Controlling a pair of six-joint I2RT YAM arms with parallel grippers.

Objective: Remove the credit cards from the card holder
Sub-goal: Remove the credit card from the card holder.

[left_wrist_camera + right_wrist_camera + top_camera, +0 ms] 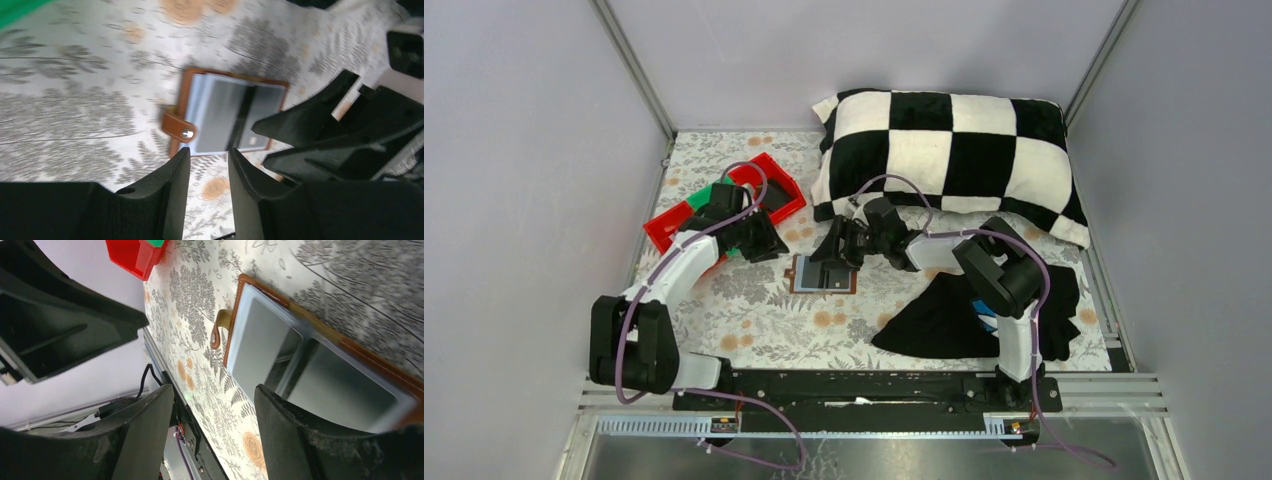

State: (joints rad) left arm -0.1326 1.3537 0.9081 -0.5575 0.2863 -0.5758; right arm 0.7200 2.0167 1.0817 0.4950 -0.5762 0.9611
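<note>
flowery table (754, 330), wallet (824, 274) lying open in the middle. my right gripper (214, 392) hangs over it, spread wide, empty. left gripper (209, 152) just left of it, narrow gap, also empty. no cards out yet, so basically everything's left.

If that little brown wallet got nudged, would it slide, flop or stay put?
The wallet lies open and flat on the tablecloth, so it would probably slide rather than tip. With its centre fold, it likely flops or folds when lifted by one edge. Its loose strap may dangle or snag.
</note>
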